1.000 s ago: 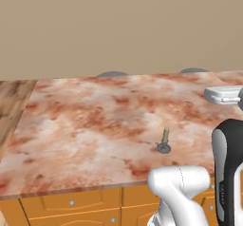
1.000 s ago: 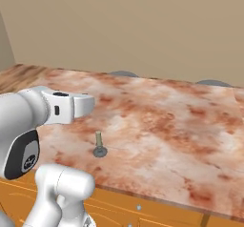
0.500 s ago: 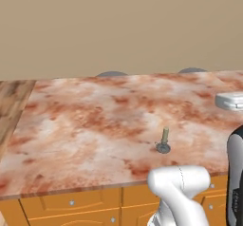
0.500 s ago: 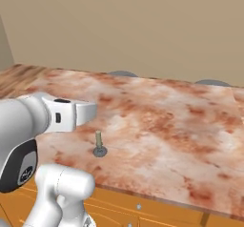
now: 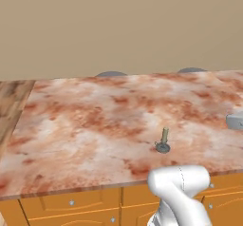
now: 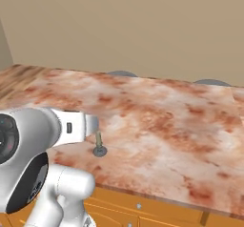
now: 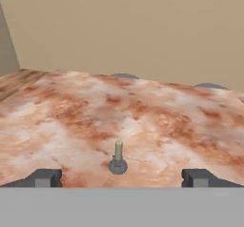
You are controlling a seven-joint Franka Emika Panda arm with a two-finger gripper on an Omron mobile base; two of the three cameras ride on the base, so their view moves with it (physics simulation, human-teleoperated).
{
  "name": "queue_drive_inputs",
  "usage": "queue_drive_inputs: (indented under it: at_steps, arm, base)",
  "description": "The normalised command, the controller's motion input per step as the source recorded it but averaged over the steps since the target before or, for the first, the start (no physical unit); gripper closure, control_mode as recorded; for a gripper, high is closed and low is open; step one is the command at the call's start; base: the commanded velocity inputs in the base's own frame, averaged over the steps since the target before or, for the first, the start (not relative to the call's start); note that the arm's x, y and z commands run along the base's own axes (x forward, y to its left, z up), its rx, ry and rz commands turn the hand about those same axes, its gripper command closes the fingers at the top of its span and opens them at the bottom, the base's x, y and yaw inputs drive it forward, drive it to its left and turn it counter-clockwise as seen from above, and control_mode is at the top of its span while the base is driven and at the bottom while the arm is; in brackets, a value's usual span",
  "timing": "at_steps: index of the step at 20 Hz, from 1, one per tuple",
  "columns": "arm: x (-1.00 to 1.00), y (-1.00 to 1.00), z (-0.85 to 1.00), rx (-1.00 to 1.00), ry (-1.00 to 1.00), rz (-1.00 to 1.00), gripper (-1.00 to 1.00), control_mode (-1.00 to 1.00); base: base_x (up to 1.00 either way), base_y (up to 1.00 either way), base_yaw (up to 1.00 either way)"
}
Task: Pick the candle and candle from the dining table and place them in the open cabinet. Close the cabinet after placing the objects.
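An olive candle (image 5: 164, 140) on a dark grey round base stands upright near the front edge of the marbled dining table (image 5: 95, 125). From the right base, the candle (image 6: 99, 145) sits just beyond the end of my white hand. In the hand view my gripper (image 7: 121, 178) is open, its fingertips (image 7: 45, 177) wide apart. The candle (image 7: 118, 159) stands ahead of it, centred between the tips and untouched. The cabinet is out of the hand view.
Orange drawers with silver knobs (image 5: 71, 203) run under the table's front edge. Two grey rounded chair tops (image 5: 111, 73) peek over the far edge before a beige wall. Wooden floor (image 5: 12, 106) lies to the left of the table.
My hand has sunk lower toward the tabletop and slid toward the right edge of the left base view. The candle has not moved.
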Motion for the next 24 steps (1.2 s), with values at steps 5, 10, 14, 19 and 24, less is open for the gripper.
queue_drive_inputs:
  at_steps: [5, 10, 14, 19, 24]
  arm:
    - [0.00, -0.02, -0.65, 0.00, 0.02, 0.29, -1.00, -1.00]
    - [0.08, -0.20, -0.53, 0.00, -0.06, 0.37, -1.00, -1.00]
    - [0.16, -0.23, -0.42, 0.00, -0.12, 0.38, -1.00, -1.00]
    - [0.26, -0.02, -0.45, 0.00, -0.04, 0.29, -1.00, -1.00]
    - [0.59, 0.00, -0.50, 0.00, -0.02, 0.15, -1.00, -1.00]
  base:
    - [0.00, 0.00, 0.00]
    - [0.00, 0.00, 0.00]
    - [0.00, 0.00, 0.00]
    - [0.00, 0.00, 0.00]
    - [0.00, 0.00, 0.00]
